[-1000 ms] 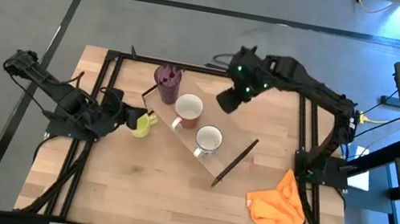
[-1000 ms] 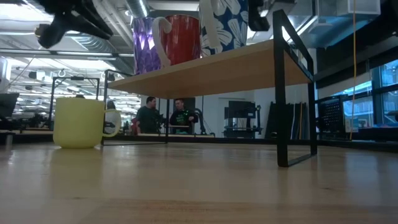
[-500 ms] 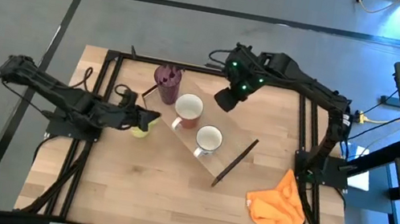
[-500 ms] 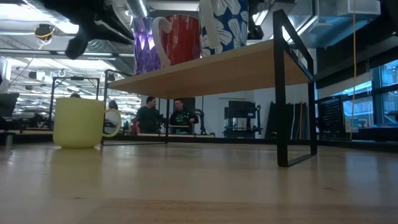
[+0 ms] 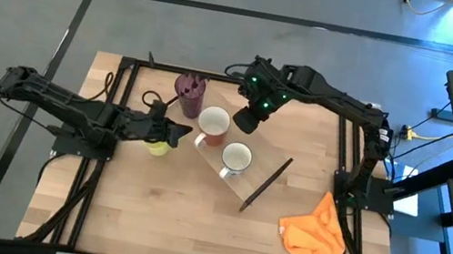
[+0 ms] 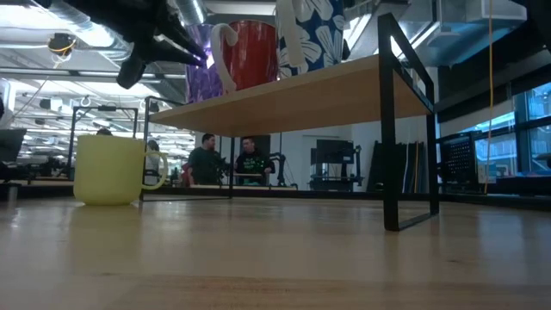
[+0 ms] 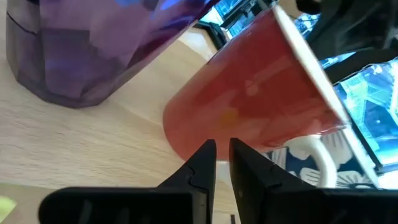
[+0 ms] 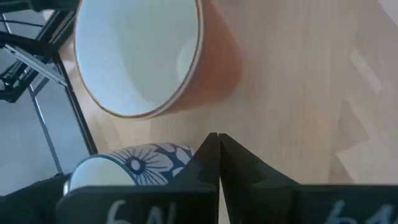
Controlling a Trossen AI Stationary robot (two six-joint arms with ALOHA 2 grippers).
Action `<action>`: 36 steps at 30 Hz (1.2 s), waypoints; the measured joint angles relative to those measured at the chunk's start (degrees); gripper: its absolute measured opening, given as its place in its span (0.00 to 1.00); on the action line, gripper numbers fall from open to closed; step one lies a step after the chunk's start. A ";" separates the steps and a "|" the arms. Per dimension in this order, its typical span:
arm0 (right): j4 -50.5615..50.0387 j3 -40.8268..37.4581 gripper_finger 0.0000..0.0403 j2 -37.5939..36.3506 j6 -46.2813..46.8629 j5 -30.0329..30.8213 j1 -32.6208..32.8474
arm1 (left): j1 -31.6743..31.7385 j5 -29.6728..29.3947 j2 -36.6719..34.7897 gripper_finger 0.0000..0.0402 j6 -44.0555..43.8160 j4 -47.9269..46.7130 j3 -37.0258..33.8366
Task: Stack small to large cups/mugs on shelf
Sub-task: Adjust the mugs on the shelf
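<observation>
On the shelf [image 5: 264, 168], which lies aslant on the table, three cups stand in a row: a purple tumbler [image 5: 189, 92], a red-brown mug [image 5: 214, 122] with a white inside, and a blue mug with white flowers [image 5: 236, 157]. A yellow-green mug [image 6: 108, 168] stands on the tabletop left of the shelf. My left gripper [image 7: 222, 152] hovers above that mug at shelf height and points at the red-brown mug. Its fingers are a narrow gap apart with nothing between them. My right gripper [image 8: 217, 146] is shut and hangs above the shelf's far side, next to the red-brown mug.
An orange cloth [image 5: 313, 234] lies near the table's right edge. Black frame rails [image 5: 352, 157] run along both sides of the table. The shelf's dark end bars [image 6: 392, 129] stand upright. People [image 6: 228, 159] show far back in the room.
My left gripper has swung toward the table's right, over the yellow-green mug and up to the shelf's left end. My right gripper has come down and toward the table's left, closer to the red-brown mug. No cup has moved.
</observation>
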 joint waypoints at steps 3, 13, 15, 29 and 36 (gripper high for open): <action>0.78 0.00 0.01 0.00 0.44 -1.43 0.44 | 0.75 0.37 0.78 0.10 0.34 0.93 0.00; 2.28 0.00 0.01 0.00 0.71 -1.87 1.32 | 4.31 4.05 2.63 0.10 3.96 6.15 0.04; 2.83 0.00 0.01 0.14 0.86 -2.00 1.68 | 4.71 4.69 2.64 0.10 3.99 6.13 0.02; 5.27 0.04 0.01 3.02 0.95 -3.34 3.74 | 4.81 4.45 2.61 0.10 4.38 6.05 0.04; 6.01 0.04 0.01 3.02 0.95 -3.26 3.72 | 5.47 3.37 2.61 0.10 4.79 5.90 0.02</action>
